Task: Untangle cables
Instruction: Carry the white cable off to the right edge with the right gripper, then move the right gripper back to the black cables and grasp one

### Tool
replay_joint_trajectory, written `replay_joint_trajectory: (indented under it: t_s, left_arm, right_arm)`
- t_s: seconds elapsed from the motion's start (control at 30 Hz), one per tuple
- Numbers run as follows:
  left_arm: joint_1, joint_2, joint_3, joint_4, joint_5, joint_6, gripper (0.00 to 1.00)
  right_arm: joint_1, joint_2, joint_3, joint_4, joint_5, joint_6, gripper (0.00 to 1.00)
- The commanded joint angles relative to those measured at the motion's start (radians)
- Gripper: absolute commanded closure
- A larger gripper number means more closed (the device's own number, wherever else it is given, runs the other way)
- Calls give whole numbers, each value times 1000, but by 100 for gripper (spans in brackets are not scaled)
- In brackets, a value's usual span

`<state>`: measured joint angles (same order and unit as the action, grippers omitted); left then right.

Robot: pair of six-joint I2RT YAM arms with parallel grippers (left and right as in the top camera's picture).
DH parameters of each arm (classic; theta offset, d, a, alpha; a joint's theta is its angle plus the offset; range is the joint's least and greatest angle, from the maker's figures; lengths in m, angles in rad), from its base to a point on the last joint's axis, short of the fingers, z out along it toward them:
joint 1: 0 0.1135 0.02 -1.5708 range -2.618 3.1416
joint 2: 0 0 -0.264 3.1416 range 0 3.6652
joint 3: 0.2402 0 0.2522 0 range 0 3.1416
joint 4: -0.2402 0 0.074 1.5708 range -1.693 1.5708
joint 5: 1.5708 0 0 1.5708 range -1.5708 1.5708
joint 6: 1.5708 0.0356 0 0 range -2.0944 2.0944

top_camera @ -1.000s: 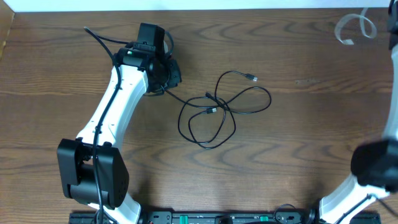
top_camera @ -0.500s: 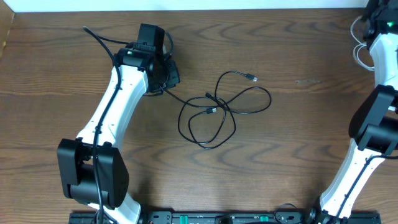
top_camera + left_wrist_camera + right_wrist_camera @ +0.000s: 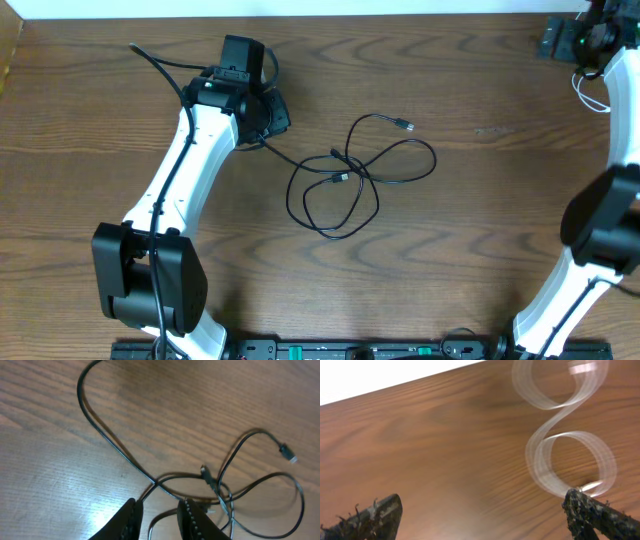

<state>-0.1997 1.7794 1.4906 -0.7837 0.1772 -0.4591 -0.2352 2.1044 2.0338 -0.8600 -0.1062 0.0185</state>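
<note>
Wide brown wood-grain counter (image 3: 480, 250), and there's good news on it: the two cords lie well apart, so I'd call the separating done. What's left looks like one cord's own knotting.

The white left arm (image 3: 190, 170) reaches diagonally up from the near edge toward the far left. Its wrist is bent over, just beside the tail of the tangle. The white right arm (image 3: 622, 120) stretches up the right edge to the far right corner.

At mid-counter sits the long thin black cable (image 3: 350, 175). It's thrown into several loops that cross each other, and one strand trails left under the left wrist. That one isn't untangled yet; its loops need drawing out.

Far right, next to the right arm, lies the short white cable (image 3: 590, 92), curled in a loose figure-of-eight. It's smeared in the right wrist view, so its plugs can't be made out.

The right pincer (image 3: 480, 515) is spread wide and holds nothing. Both fingertips are well above the white loop.

The left pincer (image 3: 157, 520) shows a narrow gap. The black strand lies well below that gap, and the jaws aren't closed on it.

Smallest of all, a black plug end (image 3: 287, 453) lies free at the tangle's far side.
</note>
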Motion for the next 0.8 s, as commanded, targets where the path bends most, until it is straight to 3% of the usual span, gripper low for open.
replay_joint_trajectory:
  t_s: [0.0, 0.23, 0.4, 0.57, 0.77]
  left_arm:
    - [5, 11, -6, 5, -10, -37, 70]
    - [4, 11, -6, 2, -10, -36, 63]
    - [4, 11, -6, 0, -10, -36, 48]
    - [4, 11, -6, 1, -10, -37, 41]
    - [4, 11, -6, 1, -10, -37, 41]
  right_arm:
    - [69, -92, 16, -105, -370, -96, 1]
    - [224, -83, -8, -360, -383, -103, 1]
    - [294, -83, -86, -449, -247, -51, 4]
    - [325, -83, -221, -475, -183, 70, 18]
    - [333, -83, -412, -353, -183, 191, 35]
